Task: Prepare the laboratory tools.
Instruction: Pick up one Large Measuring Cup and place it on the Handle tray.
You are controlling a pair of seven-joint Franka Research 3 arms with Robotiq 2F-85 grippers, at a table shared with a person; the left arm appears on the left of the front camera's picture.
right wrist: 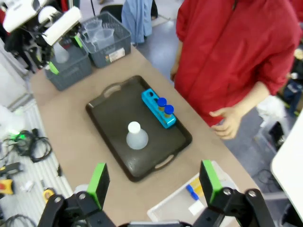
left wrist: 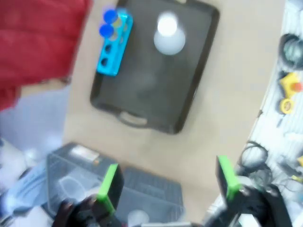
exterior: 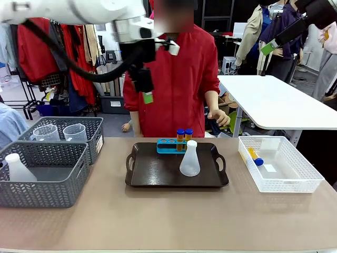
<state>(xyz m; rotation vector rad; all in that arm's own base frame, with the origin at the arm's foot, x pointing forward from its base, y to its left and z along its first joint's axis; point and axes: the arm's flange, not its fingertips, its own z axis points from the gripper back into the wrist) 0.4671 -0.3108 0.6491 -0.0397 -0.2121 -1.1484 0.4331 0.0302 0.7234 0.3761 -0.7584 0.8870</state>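
A dark tray (exterior: 158, 173) in the middle of the table carries a small blue tube rack (exterior: 168, 146) with two blue-capped tubes (exterior: 184, 136) of orange liquid standing in it. A translucent conical flask (exterior: 189, 159) stands upright in front of the rack. Another blue-capped tube (exterior: 255, 156) lies in the white lattice bin (exterior: 295, 184). High above the tray's left side hangs my left gripper (left wrist: 168, 184), open and holding nothing. Up at the top right is my right gripper (right wrist: 154, 182), also open and empty. From above, it sees the flask (right wrist: 136, 136) and rack (right wrist: 158, 109).
Two grey mesh baskets (exterior: 63, 197) sit at the left; the near one holds a second flask (exterior: 18, 168), the far one clear beakers (exterior: 75, 132). A person in red stands behind the tray with a hand (exterior: 218, 117) near the far edge.
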